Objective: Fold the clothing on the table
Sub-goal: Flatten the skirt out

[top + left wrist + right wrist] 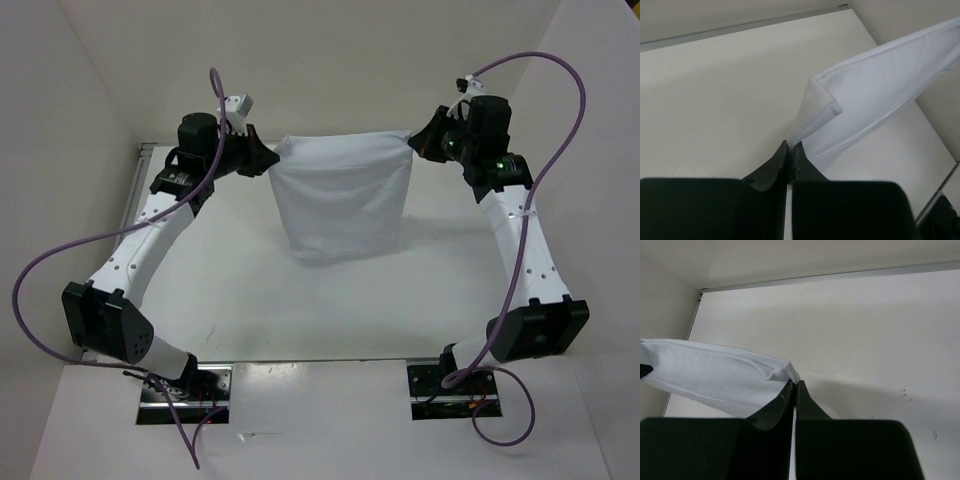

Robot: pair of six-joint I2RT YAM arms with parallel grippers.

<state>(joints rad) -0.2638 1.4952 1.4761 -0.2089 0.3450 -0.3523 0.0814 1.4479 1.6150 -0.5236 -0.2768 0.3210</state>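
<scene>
The clothing (pixel 343 195) hangs between left gripper (pixel 272 158) and right gripper (pixel 415 143).

Bare white walls (pixel 330 60), soft even light

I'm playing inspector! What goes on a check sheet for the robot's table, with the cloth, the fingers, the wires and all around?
Surface: white table, a few tiny dark marks.
Job's things: white clothing, held up and stretched between both arms, hanging down.
Clutter: nothing seen.
Grippers: left gripper and right gripper, fingers shut on the clothing's top corners.
Cables: purple cables loop off both arms, away from the clothing.
Surroundings: white walls around the table.
</scene>
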